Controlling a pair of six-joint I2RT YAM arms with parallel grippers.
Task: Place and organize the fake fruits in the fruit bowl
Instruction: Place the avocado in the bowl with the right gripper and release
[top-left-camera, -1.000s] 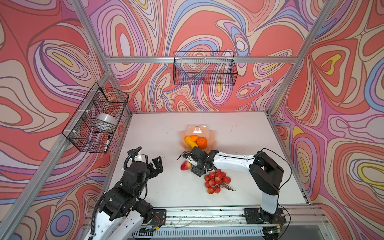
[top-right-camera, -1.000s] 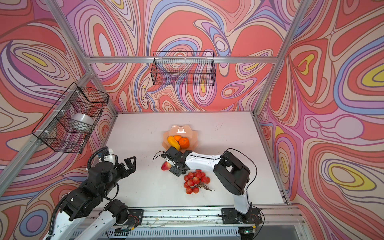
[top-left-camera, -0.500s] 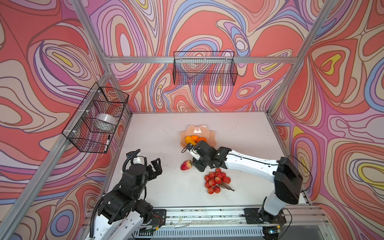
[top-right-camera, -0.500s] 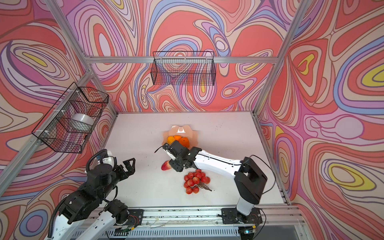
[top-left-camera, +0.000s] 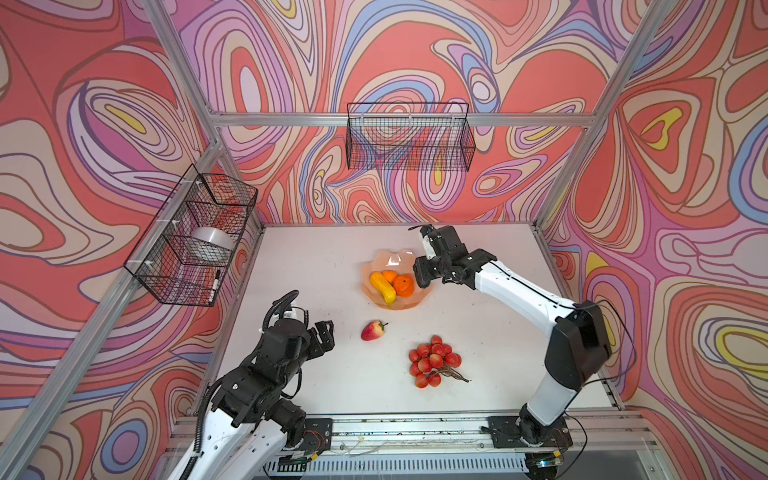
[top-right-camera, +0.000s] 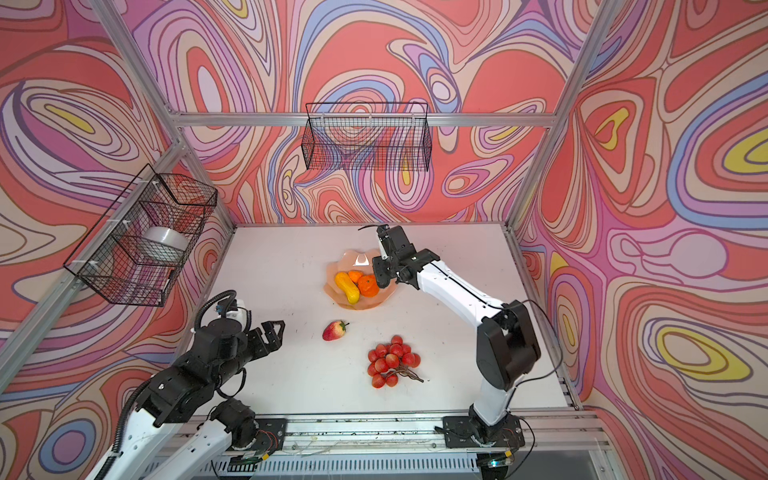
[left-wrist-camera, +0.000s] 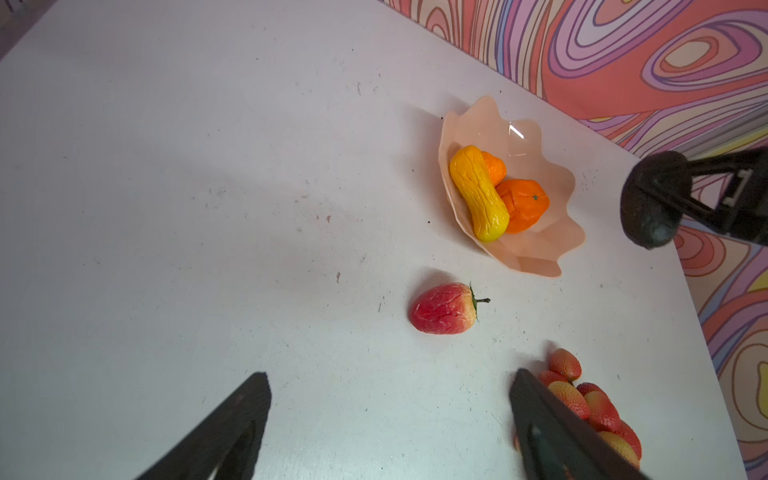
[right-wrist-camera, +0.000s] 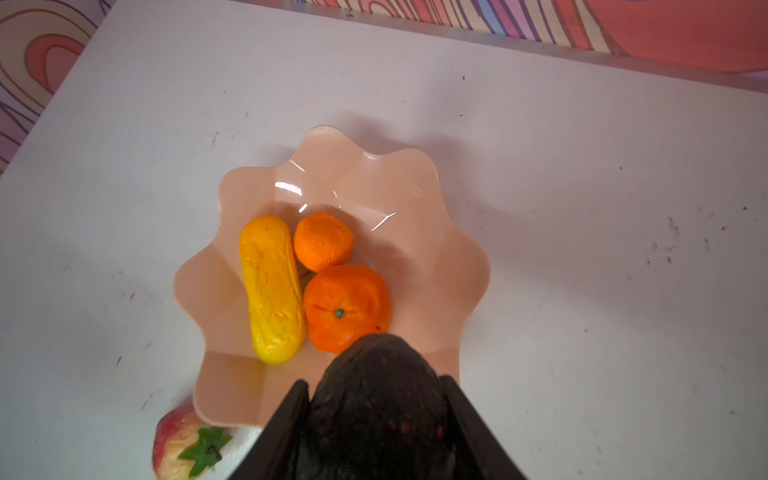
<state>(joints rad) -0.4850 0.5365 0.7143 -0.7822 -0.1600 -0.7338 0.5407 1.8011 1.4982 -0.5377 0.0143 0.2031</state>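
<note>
Top views, left gripper (top-left-camera: 322, 332): at 8 o'clock on the table (top-left-camera: 316, 257), jaws wide apart, holding nothing.
Grapes (top-left-camera: 434, 360): at 5 o'clock on the table, lying free, brown stem to the right.
Strawberry (top-left-camera: 372, 330): near the middle, between the left gripper and the grapes, touching neither.
Fruit bowl (top-left-camera: 388, 259): at 12 o'clock from the strawberry; it holds the yellow gourd fruit (top-left-camera: 383, 286), the larger orange (top-left-camera: 403, 286) and the smaller orange (top-left-camera: 390, 275), all touching.
Right gripper (right-wrist-camera: 374, 419): above the bowl's 3 o'clock rim, jaws closed tight around the dark avocado (right-wrist-camera: 376, 399).
</note>
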